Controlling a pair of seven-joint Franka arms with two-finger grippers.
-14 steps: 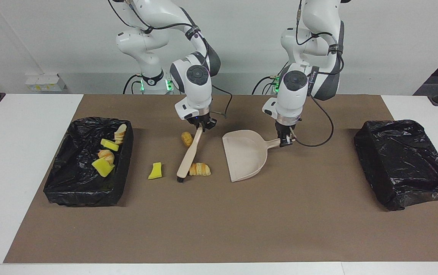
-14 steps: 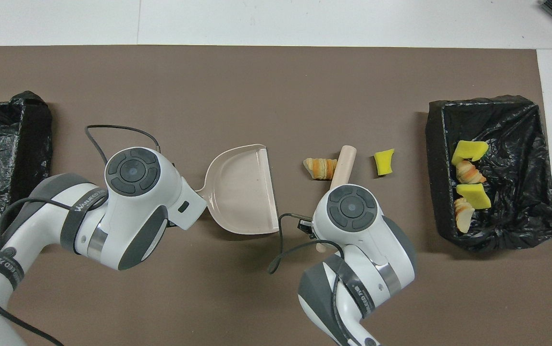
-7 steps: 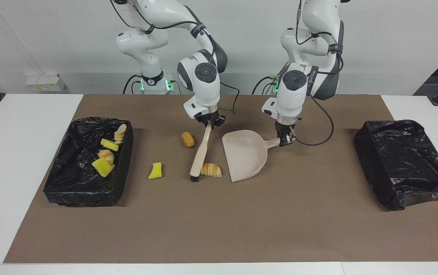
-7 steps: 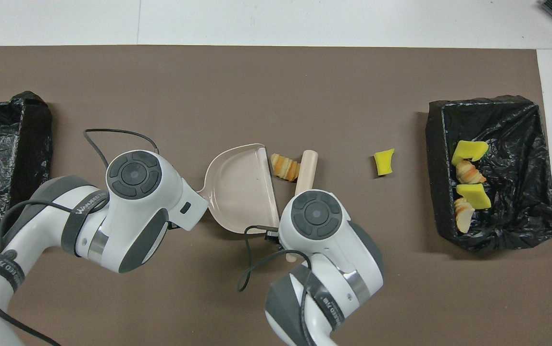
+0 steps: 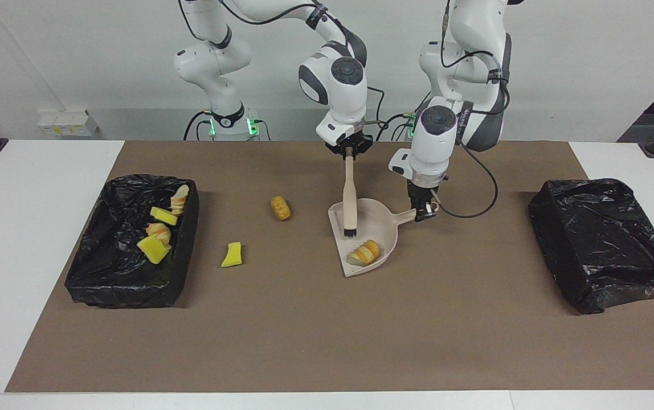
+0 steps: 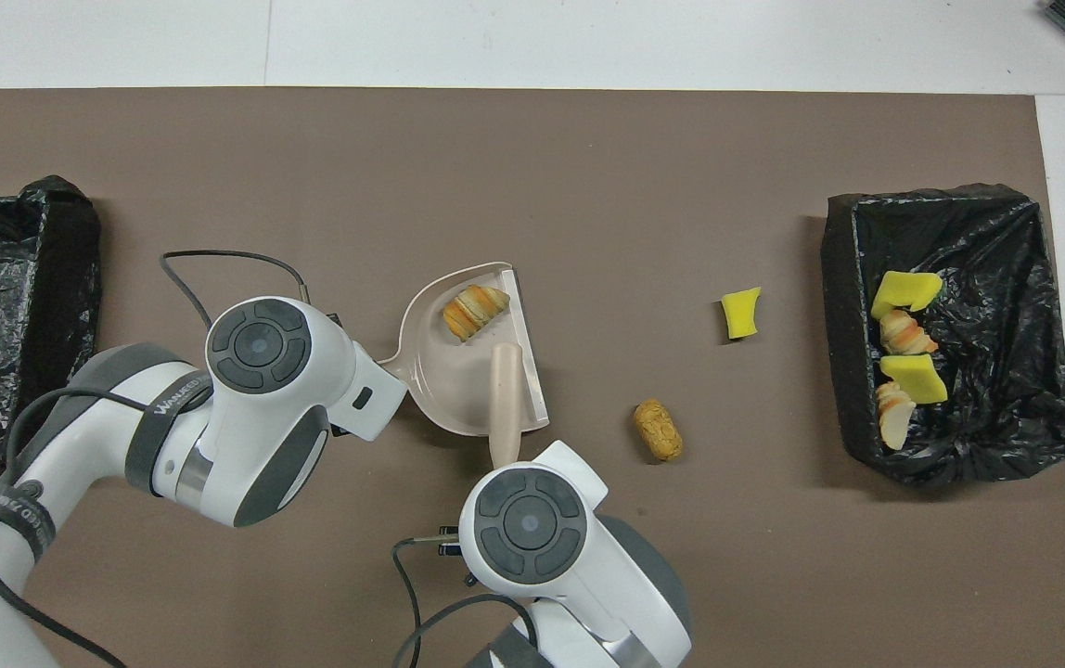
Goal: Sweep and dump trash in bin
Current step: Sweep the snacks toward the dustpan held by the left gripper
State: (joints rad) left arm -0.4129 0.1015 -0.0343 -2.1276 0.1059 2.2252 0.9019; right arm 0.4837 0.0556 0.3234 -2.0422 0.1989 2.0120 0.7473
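Holding the brush [image 5: 350,196] by the top of its handle, the right gripper [image 5: 349,151] was pinched shut on it over the mat on the robots' side of the dustpan [image 5: 387,222]. The brush slanted well over, reaching down away from the robots, with its dark bristles [image 5: 350,232] low over the pan floor; whether they touched it could not be told. The left gripper [image 5: 424,209] was clamped on the dustpan's handle [image 5: 408,214], at the end of the pan toward the left arm's side of the table. The pan sat on the brown mat [image 5: 327,330], its open mouth facing the right arm's end.

Trash, located relative to the dustpan:
- One croissant-like bread piece [image 5: 364,252] lay inside the pan, against the part of its wall farther from the robots, just beside the bristles but apart from them.
- A golden-brown nugget [image 5: 280,208] lay on the mat outside the pan mouth, toward the right arm's end, well apart from the pan.
- A yellow sponge chunk [image 5: 232,254] lay on the mat further toward that end and farther from the robots than the nugget.

A black-lined bin [image 5: 93,279] at the right arm's end held yellow sponge chunks and bread pieces [image 5: 159,230]. A second black-lined bin [image 5: 606,245] stood at the left arm's end; nothing could be seen of its contents.
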